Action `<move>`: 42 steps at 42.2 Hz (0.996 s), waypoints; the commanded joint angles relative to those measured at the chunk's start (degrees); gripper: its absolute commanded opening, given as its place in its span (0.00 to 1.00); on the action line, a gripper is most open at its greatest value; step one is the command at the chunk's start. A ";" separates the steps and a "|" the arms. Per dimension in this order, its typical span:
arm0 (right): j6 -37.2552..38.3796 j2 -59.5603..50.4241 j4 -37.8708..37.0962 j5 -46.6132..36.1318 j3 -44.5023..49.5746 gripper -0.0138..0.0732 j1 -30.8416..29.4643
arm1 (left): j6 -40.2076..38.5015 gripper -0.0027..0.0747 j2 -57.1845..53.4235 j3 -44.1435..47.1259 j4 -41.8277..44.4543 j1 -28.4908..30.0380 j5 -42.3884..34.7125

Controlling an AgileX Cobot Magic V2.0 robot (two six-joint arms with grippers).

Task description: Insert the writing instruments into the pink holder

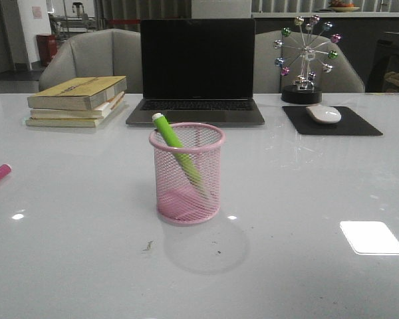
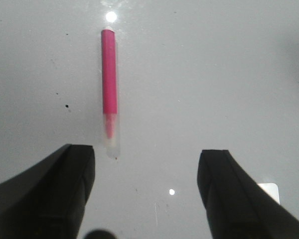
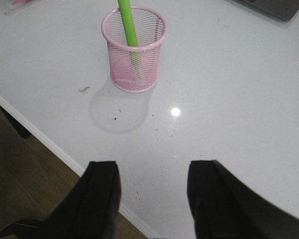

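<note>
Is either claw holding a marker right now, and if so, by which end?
Neither. The left claw is open above the pink marker lying on the table; the right claw is open and empty.

L pincer (image 2: 147, 191) spread wide; R pincer (image 3: 152, 199) likewise (both empty)

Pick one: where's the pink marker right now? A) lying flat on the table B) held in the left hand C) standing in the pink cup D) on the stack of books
A: the pink marker lies flat on the table ahead of the open left hand, untouched; only the green marker stands in the pink cup.
</note>
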 commanded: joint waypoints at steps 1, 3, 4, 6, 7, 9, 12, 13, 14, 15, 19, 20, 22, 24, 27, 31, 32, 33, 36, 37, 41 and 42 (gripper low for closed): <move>-0.06 -0.17 -0.51 -3.96 -1.64 0.66 -0.29 | -0.48 0.68 6.16 -6.58 -0.09 1.80 -2.31; -0.06 -0.17 -0.51 -3.96 -1.64 0.66 -0.29 | -0.48 0.68 9.09 -9.01 -0.09 2.44 -1.71; -0.06 -0.17 -0.51 -3.96 -1.64 0.66 -0.29 | -0.48 0.68 10.49 -9.70 -0.09 2.78 -1.39; -0.06 -0.17 -0.51 -3.96 -1.64 0.66 -0.29 | -0.48 0.68 13.58 -11.98 -0.09 3.15 -0.99; -0.06 -0.17 -0.51 -3.96 -1.64 0.66 -0.29 | -0.48 0.68 14.84 -13.14 -0.09 3.29 -0.88; -0.06 -0.17 -0.51 -3.96 -1.64 0.66 -0.29 | -0.48 0.68 17.55 -14.81 0.02 3.39 -0.88; -0.06 -0.17 -0.51 -3.96 -1.64 0.66 -0.29 | -0.48 0.68 21.16 -17.43 0.13 3.39 -1.00; -0.06 -0.17 -0.51 -3.96 -1.64 0.66 -0.29 | -0.48 0.68 22.13 -18.43 0.13 3.39 -1.12; -0.06 -0.17 -0.51 -3.96 -1.64 0.66 -0.29 | -0.48 0.68 23.09 -18.93 0.13 3.39 -1.10; -0.06 -0.17 -0.51 -3.96 -1.64 0.66 -0.29 | -0.48 0.68 24.31 -19.87 0.13 3.39 -0.98; -0.06 -0.17 -0.51 -3.96 -1.64 0.66 -0.29 | -0.48 0.68 27.41 -22.41 0.13 3.39 -0.86; -0.06 -0.17 -0.51 -3.96 -1.64 0.66 -0.29 | -0.48 0.68 28.34 -22.85 0.13 3.39 -0.86; -0.06 -0.17 -0.51 -3.96 -1.64 0.66 -0.29 | -0.48 0.68 29.57 -23.82 0.13 3.39 -0.86; -0.06 -0.17 -0.51 -3.96 -1.64 0.66 -0.29 | -0.48 0.68 30.88 -24.64 0.13 3.39 -0.97; -0.06 -0.17 -0.51 -3.96 -1.64 0.66 -0.29 | -0.48 0.68 32.59 -25.89 0.13 3.39 -0.97; -0.06 -0.17 -0.51 -3.96 -1.64 0.66 -0.29 | -0.48 0.68 34.29 -27.01 0.13 3.39 -0.97; -0.06 -0.17 -0.51 -3.96 -1.64 0.66 -0.29 | -0.48 0.68 34.51 -27.17 0.13 3.39 -0.97; -0.06 -0.17 -0.51 -3.96 -1.64 0.66 -0.29 | -0.48 0.68 34.90 -27.28 0.13 3.39 -0.97; -0.06 -0.17 -0.51 -3.96 -1.64 0.66 -0.29 | -0.48 0.68 35.21 -27.42 0.13 3.39 -1.37; -0.06 -0.17 -0.51 -3.96 -1.64 0.66 -0.29 | -0.37 0.68 35.35 -27.42 0.13 3.39 -1.54; -0.06 -0.17 -0.51 -3.96 -1.64 0.66 -0.29 | -0.24 0.68 35.62 -27.42 0.34 3.39 -1.92; -0.06 -0.17 -0.51 -3.96 -1.64 0.66 -0.29 | -0.11 0.68 35.75 -27.42 0.34 3.39 -1.92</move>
